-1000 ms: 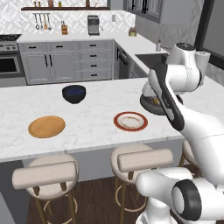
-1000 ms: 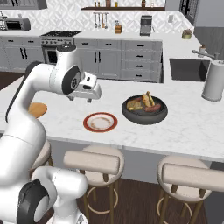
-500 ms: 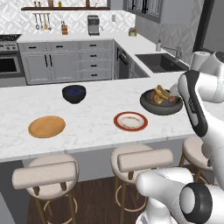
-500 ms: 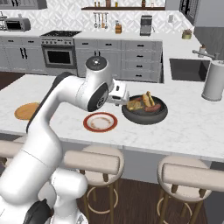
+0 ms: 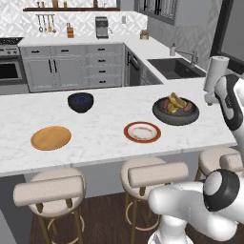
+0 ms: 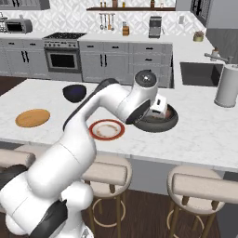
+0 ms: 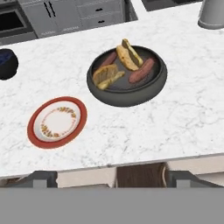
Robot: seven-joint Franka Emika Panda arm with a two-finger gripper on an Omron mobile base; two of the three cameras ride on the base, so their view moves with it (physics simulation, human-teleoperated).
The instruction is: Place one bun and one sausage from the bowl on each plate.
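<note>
Along the front edge of the white marble island counter [image 5: 105, 128], by the stools, lie both plates. The plain orange-tan wood-like round plate [image 5: 51, 137] sits toward the left end. The round plate with a red rim and cream centre [image 5: 142, 132] sits past the middle, and nothing lies on either.

Toward the right end, just beside the red-rimmed plate and slightly farther from the front edge, stands the wide, shallow dark grey-black round bowl [image 5: 175, 118]. From the hand camera its load is plain. Two pale yellow-brown split buns [image 7: 107, 75] lie in it, one at the left and one toward the far rim. Two reddish-brown sausages [image 7: 141, 72] lie with them, one at the right and one half hidden at the back left between the buns.

A smaller, deeper dark blue bowl [image 5: 80, 102] stands apart nearer the back edge, between the two plates. A tall grey cylinder [image 6: 228, 86] stands upright at the right end, near the sink side.

In the right base view the white arm reaches over the counter, and the two-finger gripper [image 6: 161, 104] hangs high on the dark bowl's near side, toward the counter's front edge. Its fingertips [image 7: 43, 178] stand wide apart with nothing between them, clear of the food below.
</note>
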